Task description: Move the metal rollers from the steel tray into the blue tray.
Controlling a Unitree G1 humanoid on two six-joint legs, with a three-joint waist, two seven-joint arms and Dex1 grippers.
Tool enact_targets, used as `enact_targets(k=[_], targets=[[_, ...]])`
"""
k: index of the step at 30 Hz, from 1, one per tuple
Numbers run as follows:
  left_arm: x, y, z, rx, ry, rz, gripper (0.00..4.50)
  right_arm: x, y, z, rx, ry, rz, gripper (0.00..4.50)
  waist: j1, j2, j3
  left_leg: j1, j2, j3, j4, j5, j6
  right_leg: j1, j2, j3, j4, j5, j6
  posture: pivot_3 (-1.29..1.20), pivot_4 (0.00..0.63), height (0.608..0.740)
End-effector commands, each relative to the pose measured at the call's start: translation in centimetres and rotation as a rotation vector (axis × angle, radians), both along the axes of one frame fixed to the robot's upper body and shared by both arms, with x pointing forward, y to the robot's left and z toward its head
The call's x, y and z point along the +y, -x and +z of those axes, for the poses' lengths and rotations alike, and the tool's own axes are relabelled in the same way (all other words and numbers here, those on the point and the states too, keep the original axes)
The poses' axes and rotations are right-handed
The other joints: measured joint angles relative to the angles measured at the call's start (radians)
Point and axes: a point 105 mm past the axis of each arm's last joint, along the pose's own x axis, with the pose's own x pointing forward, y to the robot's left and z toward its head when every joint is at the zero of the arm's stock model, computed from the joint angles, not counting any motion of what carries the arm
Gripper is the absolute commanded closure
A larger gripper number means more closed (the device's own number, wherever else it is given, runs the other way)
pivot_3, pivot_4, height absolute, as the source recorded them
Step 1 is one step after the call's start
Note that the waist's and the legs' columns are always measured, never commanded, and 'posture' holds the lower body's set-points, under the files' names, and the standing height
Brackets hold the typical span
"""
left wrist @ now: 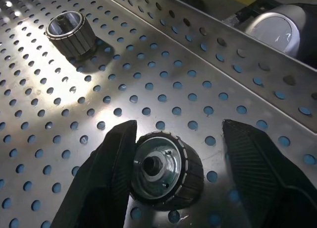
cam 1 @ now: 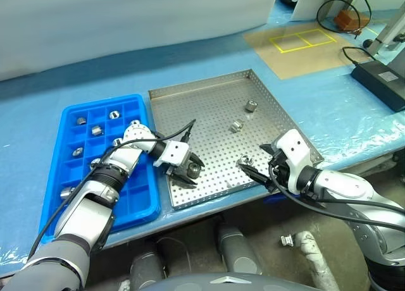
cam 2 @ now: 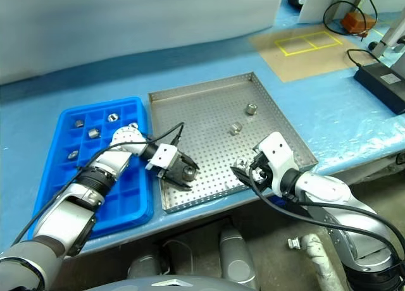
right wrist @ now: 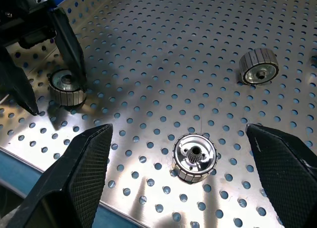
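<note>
A light blue sheet (cam 1: 190, 63) covers the table. At the far right lies a brown cardboard mat (cam 1: 304, 47) marked with a yellow rectangle outline (cam 1: 302, 38). Just right of it sits a flat black box (cam 1: 381, 80) with a black cable (cam 1: 351, 52) running to it. At the far right edge rests a small orange block (cam 1: 347, 19) amid looped black cables.

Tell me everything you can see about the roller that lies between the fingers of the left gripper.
The roller is a short, shiny silver cylinder with fine ribs around its side and a dark centre hole in a recessed face. It lies tilted on the perforated floor of the steel tray, near the front rim. The left gripper is open around it: one black finger touches its side, and the other stands apart. It is not lifted.
</note>
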Motion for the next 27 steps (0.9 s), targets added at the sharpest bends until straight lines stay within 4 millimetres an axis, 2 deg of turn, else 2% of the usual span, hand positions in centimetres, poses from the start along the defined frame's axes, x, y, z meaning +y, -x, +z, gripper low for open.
enact_targets(k=[1,5,9,14,15,16,19,22,27], targets=[[-0.2,-0.1,-0.6,0.005,-0.041,-0.007,1.61,0.3,0.1,0.8,-0.054,0.010,0.008,0.04,0.000,0.000,0.000,0.000,0.000,0.000,0.000,0.000,0.000,0.000,0.000,0.000,0.000,0.000,0.000,-0.67,0.150,0.740],[0.0,-0.7,-1.0,-0.011,-0.052,0.016,1.61,0.1,0.1,0.6,-0.057,0.023,0.000,0.04,-0.001,0.000,0.000,0.001,-0.001,0.000,0.001,0.000,0.000,0.002,0.000,0.002,0.000,-0.003,0.005,-0.67,0.150,0.740],[0.0,-1.3,-1.1,-0.027,-0.045,0.047,2.83,0.1,-0.1,0.6,-0.063,0.024,-0.002,0.04,-0.001,0.000,-0.001,0.003,-0.002,0.000,0.001,0.000,0.000,0.004,0.000,0.003,0.000,-0.004,0.007,-0.67,0.150,0.740],[0.3,-1.1,-1.3,-0.022,-0.060,0.027,2.83,0.2,-0.3,0.6,-0.075,0.033,-0.001,0.04,-0.001,0.002,-0.002,0.004,-0.002,0.000,0.001,0.000,0.000,0.006,0.000,0.003,0.000,-0.004,0.007,-0.67,0.150,0.740],[0.3,-1.1,-1.3,-0.023,-0.060,0.028,3.18,0.2,-0.4,0.6,-0.077,0.035,-0.001,0.04,-0.001,0.002,-0.002,0.004,-0.002,0.000,0.001,0.000,0.000,0.006,0.000,0.003,0.000,-0.004,0.007,-0.66,0.150,0.740],[0.2,-1.2,-1.3,-0.027,-0.057,0.034,3.33,0.1,-0.4,0.6,-0.077,0.036,-0.001,0.04,0.000,0.002,-0.002,0.005,-0.002,0.000,0.001,0.000,0.000,0.006,0.000,0.003,0.000,-0.004,0.007,-0.66,0.150,0.740],[0.3,-1.2,-1.3,-0.031,-0.057,0.026,3.33,0.1,-0.5,0.6,-0.081,0.034,-0.001,0.04,0.000,0.001,-0.002,0.005,-0.002,-0.001,0.001,0.000,0.000,0.008,0.000,0.003,-0.001,-0.004,0.007,-0.66,0.150,0.740],[-0.1,-1.7,-0.8,-0.068,-0.017,0.054,3.58,0.1,-0.6,0.7,-0.084,0.032,0.000,0.04,0.000,0.001,-0.002,0.006,-0.003,-0.001,0.002,0.000,0.000,0.009,0.000,0.003,-0.002,-0.004,0.007,-0.66,0.150,0.740],[-1.0,-2.1,0.5,-0.090,0.064,0.067,3.59,0.2,-1.0,0.9,-0.095,0.032,0.006,0.04,0.002,0.001,-0.002,0.005,-0.004,-0.001,0.002,0.000,0.000,0.010,-0.001,0.003,-0.002,-0.005,0.008,-0.64,0.150,0.740]])
